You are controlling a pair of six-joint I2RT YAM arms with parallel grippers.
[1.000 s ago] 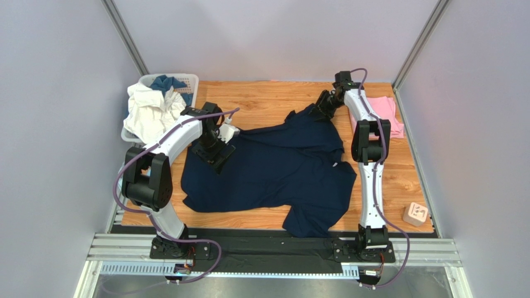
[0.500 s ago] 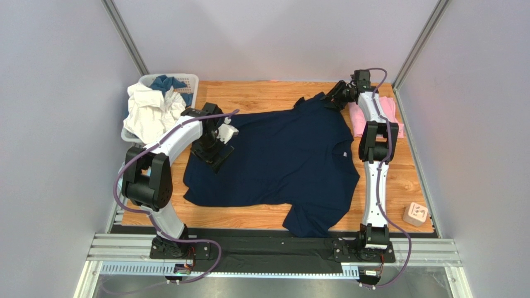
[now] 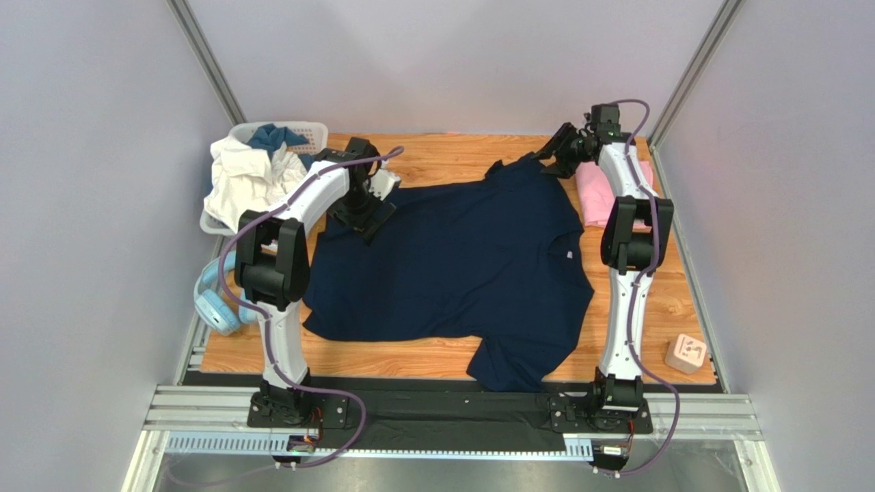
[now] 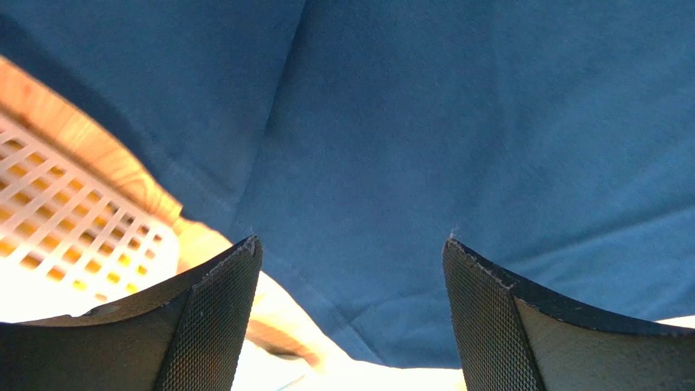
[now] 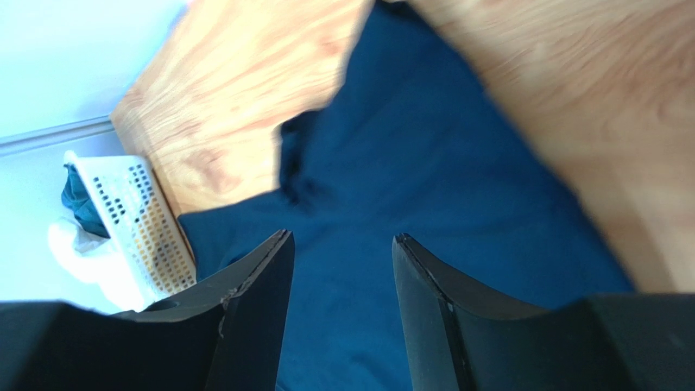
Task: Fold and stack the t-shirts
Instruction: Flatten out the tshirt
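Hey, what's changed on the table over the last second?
The right gripper pulled the far sleeve of the navy t-shirt outward, spreading the shirt flat, and now stands open above it. The left gripper, open, moved toward the far-left corner, uncovering the headphones. Pink t-shirt and basket stayed put.

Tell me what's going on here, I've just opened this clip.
Two robot arms are working on a navy t-shirt, which lies spread nearly flat on the wooden table, not yet folded. The left tool hovers open over the shirt's far left corner, beside the laundry basket. The right tool is over the far right sleeve, jaws apart with nothing between them. A pink t-shirt lies folded at the far right of the table.
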